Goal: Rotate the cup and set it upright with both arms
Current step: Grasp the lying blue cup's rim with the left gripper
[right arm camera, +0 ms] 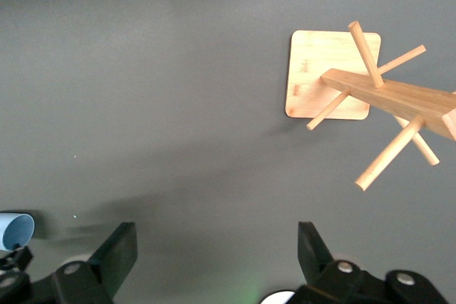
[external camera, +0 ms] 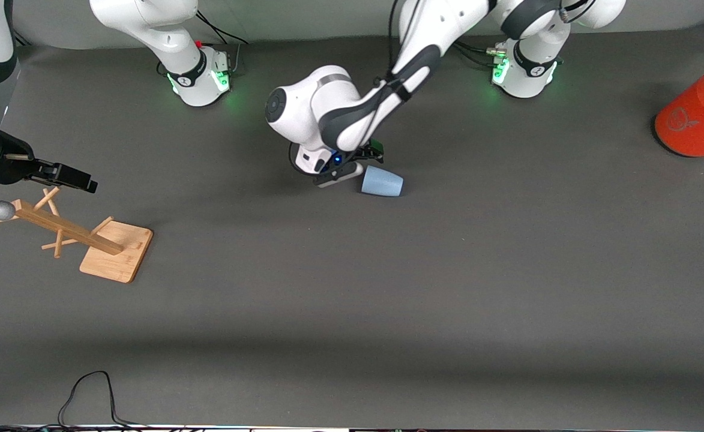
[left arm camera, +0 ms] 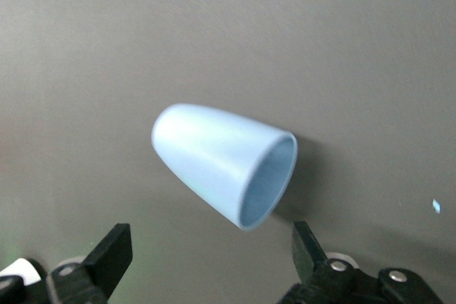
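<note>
Left gripper [left arm camera: 206,261]: low over the mid-table mat, just beside the cup at its wide end; fingers [left arm camera: 110,254] spread wide, nothing between them; no contact with the cup seen; in the front view the left gripper [external camera: 352,170] was mostly hidden under its own wrist
Cup [external camera: 382,181]: pale blue, lying on its side on the table [external camera: 388,288], about midway between the two arms' ends; open mouth [left arm camera: 269,183] turned toward the left gripper, closed base pointing away; empty inside
Left arm [external camera: 352,111]: reached from its base down over the middle of the table
Right gripper [right arm camera: 214,261]: up in the air over the right arm's end of the table, above the wooden rack; fingers [right arm camera: 117,250] wide apart, empty; right arm waiting
Wooden rack [external camera: 72,231]: square base with a post and pegs, standing near the right arm's end, nearer the front camera than the cup
Orange cylinder [external camera: 697,114]: grey top, at the left arm's end, well apart from the cup
</note>
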You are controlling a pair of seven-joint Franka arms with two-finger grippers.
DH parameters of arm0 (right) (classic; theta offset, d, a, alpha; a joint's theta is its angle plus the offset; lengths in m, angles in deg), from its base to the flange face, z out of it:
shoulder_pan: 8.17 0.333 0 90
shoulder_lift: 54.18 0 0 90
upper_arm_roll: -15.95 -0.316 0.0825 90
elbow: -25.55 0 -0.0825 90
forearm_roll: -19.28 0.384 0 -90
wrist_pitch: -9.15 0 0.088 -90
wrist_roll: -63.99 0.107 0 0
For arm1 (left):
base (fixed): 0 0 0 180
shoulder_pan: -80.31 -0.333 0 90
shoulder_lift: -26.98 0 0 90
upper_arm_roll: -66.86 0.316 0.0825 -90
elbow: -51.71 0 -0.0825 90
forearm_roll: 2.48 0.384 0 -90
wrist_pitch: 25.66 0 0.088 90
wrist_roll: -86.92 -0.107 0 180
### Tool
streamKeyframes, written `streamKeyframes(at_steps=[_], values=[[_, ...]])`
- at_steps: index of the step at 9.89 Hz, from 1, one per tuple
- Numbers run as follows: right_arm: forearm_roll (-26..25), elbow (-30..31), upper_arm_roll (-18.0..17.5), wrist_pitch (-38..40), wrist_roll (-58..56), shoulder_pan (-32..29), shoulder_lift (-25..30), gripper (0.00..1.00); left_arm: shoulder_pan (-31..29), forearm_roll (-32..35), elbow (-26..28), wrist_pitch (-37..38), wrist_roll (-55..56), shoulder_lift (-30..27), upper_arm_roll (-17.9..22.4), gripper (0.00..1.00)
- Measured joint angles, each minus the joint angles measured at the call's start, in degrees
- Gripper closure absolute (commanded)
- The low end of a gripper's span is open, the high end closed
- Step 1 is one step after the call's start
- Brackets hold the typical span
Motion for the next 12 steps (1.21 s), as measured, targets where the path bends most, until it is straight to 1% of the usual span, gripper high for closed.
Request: streamKeyframes(at_steps=[1, 2, 3, 4, 5, 6, 8, 10, 11, 12], values=[[-0.04, 0.23, -2.46, 0.0, -0.53, -2.38, 0.3, 0.0, 1.12, 1.88, -0.19, 0.05, 0.22, 1.05, 0.04, 0.39], [-0.26, 0.2, -3.67, -0.12, -0.94, -3.61, 0.34, 0.0, 1.47, 3.0, -0.21, 0.17, 0.23, 1.93, 0.11, 0.64], [-0.78, 0.0, -3.85, -0.19, -1.26, -3.73, 0.34, 0.0, 1.46, 3.45, -0.21, 0.33, 0.23, 2.56, 0.25, 0.8], [-1.07, -0.2, -3.92, -0.19, -1.44, -3.73, 0.34, 0.0, 1.49, 3.68, -0.21, 0.58, 0.23, 2.91, 0.79, 0.85], [-1.14, -0.33, -3.96, -0.19, -1.84, -3.73, 0.34, 0.0, 1.48, 3.8, -0.23, 0.87, 0.23, 2.93, 1.9, 0.96], [-1.18, -0.45, -3.97, -0.19, -3.11, -3.73, 0.34, 0.0, 1.47, 3.91, -0.76, 2.97, 0.23, 2.69, 2.82, 1.0], [-1.22, -0.67, -3.97, -0.21, -4.9, -3.73, 0.33, 0.0, 1.45, 4.53, -1.78, 5.74, 0.21, 2.24, 3.86, 1.0], [-1.66, -0.73, -3.94, -0.48, -6.3, -3.17, 0.33, 0.0, 1.44, 4.48, -2.74, 6.09, -0.03, 2.11, 4.0, 1.0], [-2.05, -0.73, -3.4, -0.92, -6.45, -2.31, 0.33, 0.0, 1.32, 2.56, -3.95, 6.76, -1.31, 2.03, 4.0, 1.0], [-2.18, -0.73, -2.76, -1.4, -6.52, -1.56, 0.32, 0.0, 0.55, -1.24, -5.27, 6.91, -3.17, 1.62, 4.22, 1.0]])
